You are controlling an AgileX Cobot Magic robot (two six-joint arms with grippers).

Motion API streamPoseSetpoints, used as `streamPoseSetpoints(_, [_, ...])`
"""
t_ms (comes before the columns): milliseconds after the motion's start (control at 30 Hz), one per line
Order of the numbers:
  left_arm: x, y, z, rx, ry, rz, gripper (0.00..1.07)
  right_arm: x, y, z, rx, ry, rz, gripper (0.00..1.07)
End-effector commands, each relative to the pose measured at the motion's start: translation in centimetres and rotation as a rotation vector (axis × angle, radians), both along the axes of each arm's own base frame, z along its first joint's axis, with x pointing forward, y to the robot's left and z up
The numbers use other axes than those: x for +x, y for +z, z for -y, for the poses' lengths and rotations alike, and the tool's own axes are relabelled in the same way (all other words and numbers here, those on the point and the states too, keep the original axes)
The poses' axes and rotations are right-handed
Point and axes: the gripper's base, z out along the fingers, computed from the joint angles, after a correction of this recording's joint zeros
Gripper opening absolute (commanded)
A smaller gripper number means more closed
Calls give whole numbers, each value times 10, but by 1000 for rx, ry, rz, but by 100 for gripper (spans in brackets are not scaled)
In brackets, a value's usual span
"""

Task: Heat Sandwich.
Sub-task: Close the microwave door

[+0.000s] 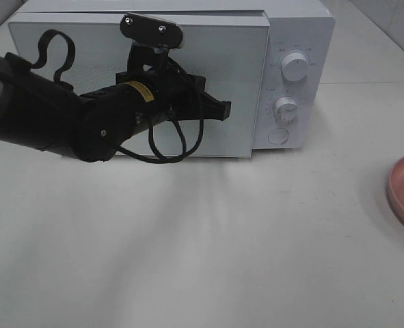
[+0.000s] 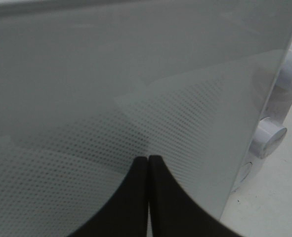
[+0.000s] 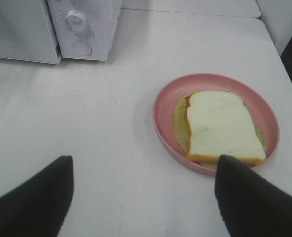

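Sandwich [image 3: 224, 127] on pink plate [image 3: 161, 106], near slightly open microwave [image 1: 294, 27].

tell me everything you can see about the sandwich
The sandwich lies flat in a round pink plate on the white table. Its top is a pale bread slice with a light crust; an orange-red layer shows along one edge and yellow-green filling spreads out beneath. Nothing grips it; only the plate touches it.
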Motion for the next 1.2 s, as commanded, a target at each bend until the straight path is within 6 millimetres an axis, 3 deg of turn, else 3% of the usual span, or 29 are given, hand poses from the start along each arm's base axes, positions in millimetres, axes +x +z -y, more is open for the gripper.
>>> streamPoseSetpoints(33, [12,12,2,-64,47,33,0,-4,0,1,0,-2,31,76])
streamPoseSetpoints(567, [41,14,19,-26,96,44,0,-4,0,1,0,-2,31,76])
streamPoseSetpoints(1200, [42,15,21,-24,87,36,0,-4,0,1,0,-2,31,76])
